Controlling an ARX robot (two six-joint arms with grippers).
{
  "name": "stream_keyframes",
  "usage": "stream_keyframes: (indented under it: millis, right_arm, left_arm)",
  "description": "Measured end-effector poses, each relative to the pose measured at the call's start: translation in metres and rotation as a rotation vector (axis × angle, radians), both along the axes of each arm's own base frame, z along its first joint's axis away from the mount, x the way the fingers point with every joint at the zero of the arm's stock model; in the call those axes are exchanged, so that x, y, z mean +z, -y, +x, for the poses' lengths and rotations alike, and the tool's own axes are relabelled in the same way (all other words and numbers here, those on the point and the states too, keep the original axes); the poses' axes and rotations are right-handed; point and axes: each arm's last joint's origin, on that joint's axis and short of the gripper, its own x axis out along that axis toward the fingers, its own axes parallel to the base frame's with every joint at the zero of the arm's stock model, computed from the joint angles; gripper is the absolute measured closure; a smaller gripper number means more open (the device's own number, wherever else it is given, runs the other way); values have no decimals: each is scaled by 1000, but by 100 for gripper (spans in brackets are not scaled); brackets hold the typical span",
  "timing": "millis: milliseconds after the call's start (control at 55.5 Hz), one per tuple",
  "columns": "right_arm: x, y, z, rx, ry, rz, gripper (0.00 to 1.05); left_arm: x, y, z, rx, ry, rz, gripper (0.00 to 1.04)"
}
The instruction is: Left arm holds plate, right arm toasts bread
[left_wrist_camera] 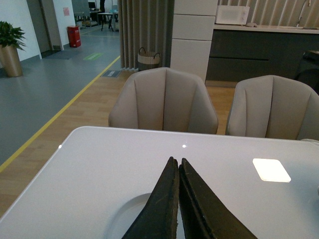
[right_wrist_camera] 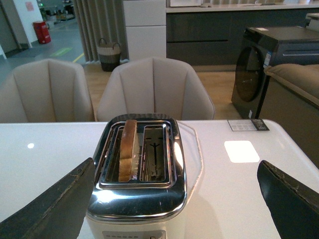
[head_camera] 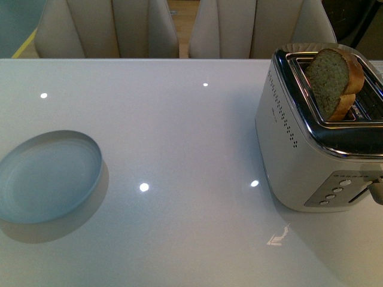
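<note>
The pale blue-white plate (head_camera: 46, 175) lies on the white table at the front left. Its rim also shows in the left wrist view (left_wrist_camera: 124, 214), under my left gripper (left_wrist_camera: 176, 164), whose black fingers are pressed shut and empty above it. The bread slice (head_camera: 335, 82) stands upright in one slot of the silver toaster (head_camera: 317, 149) at the right, its top sticking out. In the right wrist view the bread (right_wrist_camera: 128, 149) sits in the slot further from the free one, and my right gripper (right_wrist_camera: 174, 199) is wide open, its fingers to either side of the toaster (right_wrist_camera: 139, 199). Neither arm shows in the front view.
Two beige chairs (head_camera: 108, 27) stand behind the table's far edge. The toaster's buttons (head_camera: 335, 191) face the front right. A washing machine (right_wrist_camera: 274, 69) and a sofa arm stand beyond the table on the right.
</note>
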Motion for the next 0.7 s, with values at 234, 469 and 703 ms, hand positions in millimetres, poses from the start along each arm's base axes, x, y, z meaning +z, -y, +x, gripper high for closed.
stream_keyframes:
  millis: [234, 469, 703]
  right_arm:
    - [0, 0, 0, 0, 0, 0, 9]
    - [0, 0, 0, 0, 0, 0, 9]
    - [0, 0, 0, 0, 0, 0, 9]
  left_arm:
    - [0, 0, 0, 0, 0, 0, 95]
    - [0, 0, 0, 0, 0, 0, 51]
    - [0, 0, 0, 0, 0, 2, 6]
